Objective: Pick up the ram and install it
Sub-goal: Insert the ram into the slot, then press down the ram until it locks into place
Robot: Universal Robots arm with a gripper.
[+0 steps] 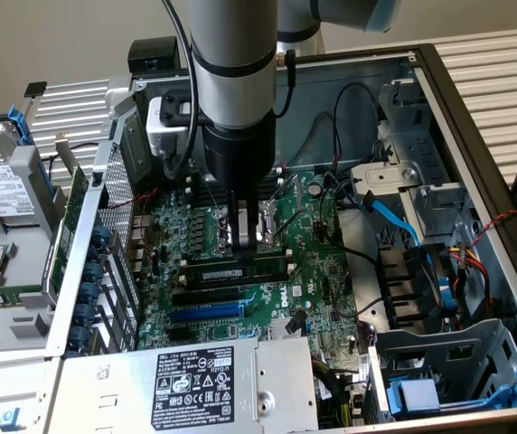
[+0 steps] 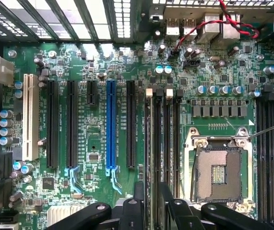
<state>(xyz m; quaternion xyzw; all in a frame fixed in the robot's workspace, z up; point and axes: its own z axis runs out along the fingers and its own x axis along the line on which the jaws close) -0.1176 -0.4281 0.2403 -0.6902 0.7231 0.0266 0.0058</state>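
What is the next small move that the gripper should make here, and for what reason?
Probably raise the gripper straight up a little. Its jaws stand open directly above the ram, which lies along the memory slots, and do not seem to hold it. Whether the ram is already seated, I cannot tell.

The arm (image 1: 231, 54) is cut off by the exterior view's upper edge. Part of the ram (image 1: 206, 269) is hidden behind the pincer (image 1: 245, 253). The print on the power supply's label (image 1: 195, 375) is too small to be read.
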